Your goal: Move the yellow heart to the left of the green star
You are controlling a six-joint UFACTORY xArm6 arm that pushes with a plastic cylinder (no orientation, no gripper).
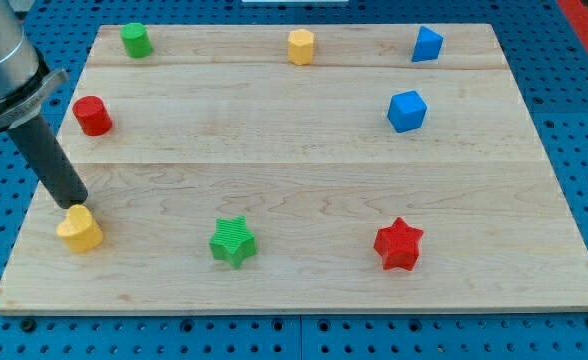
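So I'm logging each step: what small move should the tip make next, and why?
Probably a short push toward the view's right. My tip sits at the upper-left edge of the yellow heart, which already lies left of the green star but far from it; pushing right would bring it closer.

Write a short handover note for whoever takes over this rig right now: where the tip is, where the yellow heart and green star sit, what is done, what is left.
Tip: my tip sits at the top edge of the yellow heart, touching it or very nearly.
Yellow heart: near the wooden board's bottom-left corner.
Green star: along the bottom edge, to the heart's right, with bare board between them.
Done: the heart already lies on the star's left side, roughly level with it.
Left: perhaps nudge the heart toward the view's right, closer to the star; otherwise little remains.
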